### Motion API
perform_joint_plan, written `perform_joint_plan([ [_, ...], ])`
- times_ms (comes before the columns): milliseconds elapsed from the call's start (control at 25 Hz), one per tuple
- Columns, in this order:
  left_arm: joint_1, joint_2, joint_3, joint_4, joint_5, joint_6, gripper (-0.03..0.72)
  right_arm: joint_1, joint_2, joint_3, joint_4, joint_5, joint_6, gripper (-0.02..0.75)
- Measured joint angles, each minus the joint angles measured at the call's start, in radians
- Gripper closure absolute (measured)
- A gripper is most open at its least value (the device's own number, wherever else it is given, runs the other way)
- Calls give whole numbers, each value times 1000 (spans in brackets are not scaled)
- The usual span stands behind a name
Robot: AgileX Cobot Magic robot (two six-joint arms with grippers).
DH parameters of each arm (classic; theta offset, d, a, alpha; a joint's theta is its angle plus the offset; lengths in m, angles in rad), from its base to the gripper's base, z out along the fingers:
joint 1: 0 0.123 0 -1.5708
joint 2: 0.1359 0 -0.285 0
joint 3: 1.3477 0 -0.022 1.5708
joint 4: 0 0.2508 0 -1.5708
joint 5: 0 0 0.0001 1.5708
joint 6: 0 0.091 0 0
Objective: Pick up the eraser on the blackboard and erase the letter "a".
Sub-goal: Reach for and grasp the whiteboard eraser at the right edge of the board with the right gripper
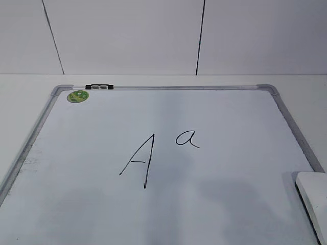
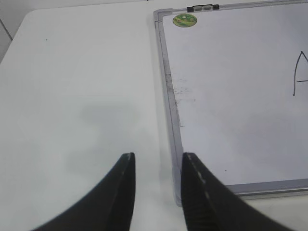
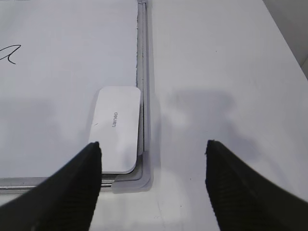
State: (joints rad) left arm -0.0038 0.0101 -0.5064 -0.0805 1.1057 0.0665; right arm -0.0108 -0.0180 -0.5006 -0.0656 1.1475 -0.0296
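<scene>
The blackboard [image 1: 76, 204] is a white board with a grey frame, lying flat on the table. The small letter "a" [image 1: 187, 139] sits right of a large capital "A" [image 1: 139, 161]. The white eraser [image 1: 312, 196] lies at the board's near right corner and also shows in the right wrist view [image 3: 117, 129]. My right gripper [image 3: 153, 147] is open, above the board's corner, with its left finger beside the eraser. My left gripper [image 2: 157, 159] is open and empty over the board's near left corner [image 2: 177, 192]. Neither gripper shows in the exterior view.
A round green sticker [image 1: 77, 96] and a small black clip [image 1: 99, 87] sit at the board's far left corner. The white table [image 2: 72, 96] extends left and right of the board [image 3: 216, 72]. A white wall stands behind.
</scene>
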Motion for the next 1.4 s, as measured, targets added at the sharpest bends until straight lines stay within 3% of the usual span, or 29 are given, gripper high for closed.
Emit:
perform_joint_plan([
  [1400,0,0,0,0,0,0,443,0,18,-13,14,-26,-1,203],
])
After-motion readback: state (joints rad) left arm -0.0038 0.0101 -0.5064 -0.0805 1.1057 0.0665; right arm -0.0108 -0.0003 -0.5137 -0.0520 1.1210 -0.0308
